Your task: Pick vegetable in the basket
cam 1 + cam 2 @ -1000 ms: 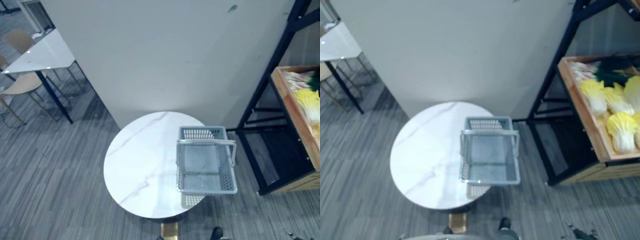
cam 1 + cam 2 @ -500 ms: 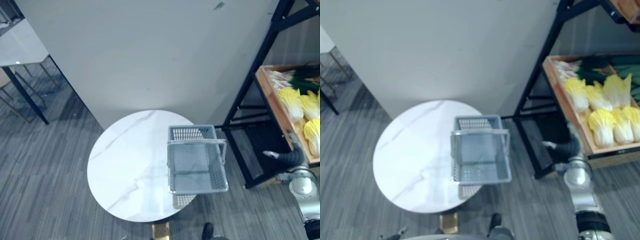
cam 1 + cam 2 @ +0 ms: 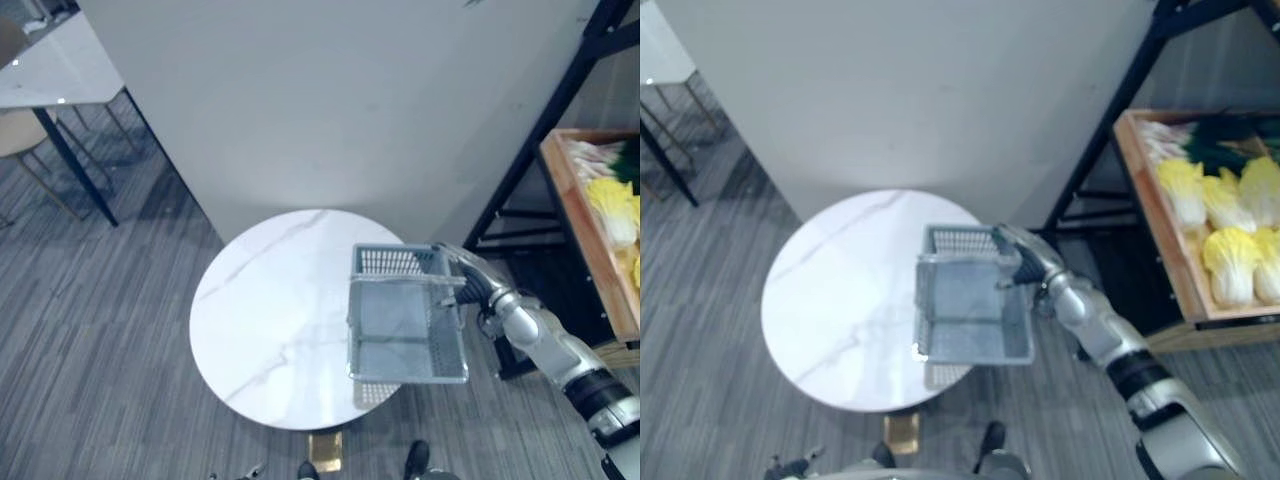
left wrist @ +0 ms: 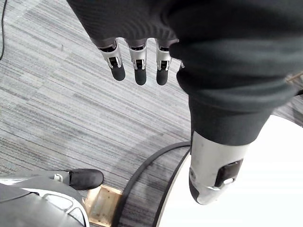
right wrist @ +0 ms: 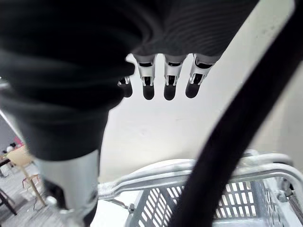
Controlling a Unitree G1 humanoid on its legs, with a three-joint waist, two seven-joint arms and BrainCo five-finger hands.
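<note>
- Right robot hand [image 3: 1025,262]: fingers straight, nothing held. It sits at the far right corner of the basket [image 3: 975,352], just beside the raised handle [image 3: 405,282]. Contact cannot be confirmed.
- Left robot hand [image 4: 137,61]: fingers straight and empty, hanging over the floor [image 4: 57,104] beside the table [image 3: 270,320].
- Task item: the cabbages [image 3: 1228,262] lie in the wooden crate [image 3: 1160,225] on the shelf, well apart from the basket, which is empty.
- Risk: the basket's right side overhangs the table edge. In my judgement, a nudge from the right robot hand on the rim or handle could slide or tip it to the floor.
- Risk: the dark shelf frame [image 3: 1110,130] stands between basket and crate, so a reach across may strike it.
- View differences: the right eye view shows several cabbages in the crate, while the left eye view catches just the crate's edge.
- The right wrist view shows the fingers above the handle without a grip, which the eye views leave unclear.
- The left wrist view supplies the left robot hand's state.
</note>
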